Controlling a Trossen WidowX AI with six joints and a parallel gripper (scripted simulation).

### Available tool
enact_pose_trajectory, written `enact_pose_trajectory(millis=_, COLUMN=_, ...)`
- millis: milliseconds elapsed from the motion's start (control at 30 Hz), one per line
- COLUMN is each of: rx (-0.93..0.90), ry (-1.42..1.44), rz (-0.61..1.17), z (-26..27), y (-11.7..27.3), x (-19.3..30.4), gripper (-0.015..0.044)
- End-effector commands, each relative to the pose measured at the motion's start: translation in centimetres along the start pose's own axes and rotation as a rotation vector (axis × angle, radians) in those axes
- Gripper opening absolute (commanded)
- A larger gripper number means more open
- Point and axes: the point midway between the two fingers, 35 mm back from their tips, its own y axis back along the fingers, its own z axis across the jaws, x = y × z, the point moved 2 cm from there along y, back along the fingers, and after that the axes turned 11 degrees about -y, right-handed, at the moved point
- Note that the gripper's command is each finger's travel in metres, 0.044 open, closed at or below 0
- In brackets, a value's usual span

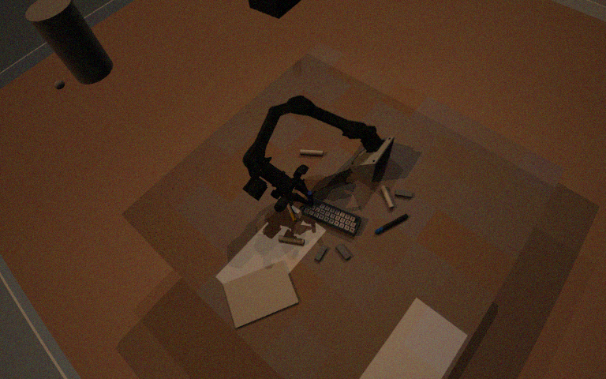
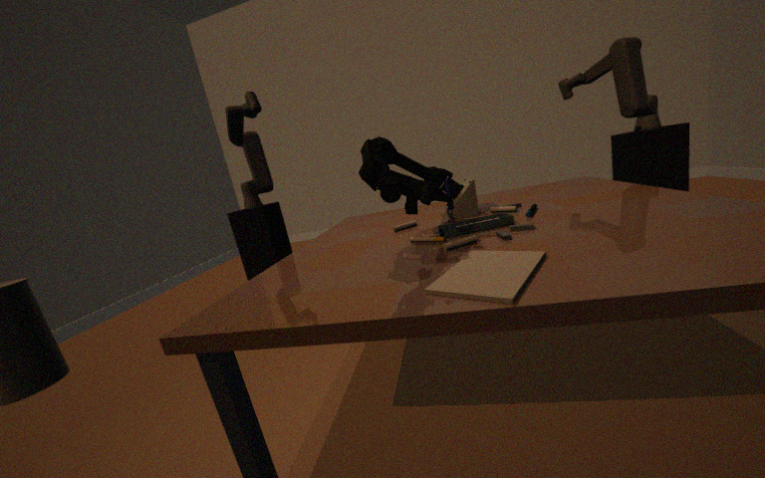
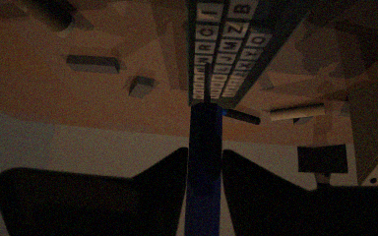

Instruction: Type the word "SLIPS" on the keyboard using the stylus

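Note:
My gripper (image 1: pixel 306 195) (image 2: pixel 446 192) (image 3: pixel 205 156) is shut on the stylus (image 1: pixel 309 193) (image 3: pixel 206 130), with its blue body between the two dark fingers and its thin dark tip pointing away from them. The keyboard (image 1: pixel 332 218) (image 2: pixel 479 225) (image 3: pixel 193 59) is dark with pale lettered keys. The gripper is above the keyboard's left end in the top view. In the wrist view the tip overlaps the keys beside the column with I, C, R and N. Whether the tip touches a key cannot be told. The tip hides part of the keys behind it.
A dark pen with a blue end (image 1: pixel 391 223) (image 2: pixel 531 210) (image 3: pixel 243 116) lies right of the keyboard. Pale cylinders (image 1: pixel 387 197) (image 1: pixel 291 240) (image 1: pixel 311 152) and grey blocks (image 1: pixel 321 253) (image 1: pixel 342 251) (image 1: pixel 404 193) lie around it. A beige board (image 1: pixel 260 294) (image 2: pixel 487 276) lies farther off.

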Motion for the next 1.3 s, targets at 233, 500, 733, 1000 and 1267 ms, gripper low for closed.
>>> enact_pose_trajectory(millis=233, rx=0.008, ry=0.002, rz=-0.004, z=0.3, y=-1.0, x=-1.8, gripper=0.0000)
enact_pose_trajectory(millis=500, rx=0.007, ry=0.002, rz=-0.004, z=0.4, y=-1.2, x=-2.0, gripper=0.0081)
enact_pose_trajectory(millis=733, rx=0.007, ry=0.002, rz=-0.004, z=0.4, y=-1.2, x=-2.0, gripper=0.0081)
enact_pose_trajectory(millis=1000, rx=0.007, ry=0.002, rz=-0.004, z=0.5, y=-1.4, x=-2.4, gripper=0.0081)
enact_pose_trajectory(millis=1267, rx=0.007, ry=0.002, rz=-0.004, z=0.6, y=-1.6, x=-2.7, gripper=0.0081)
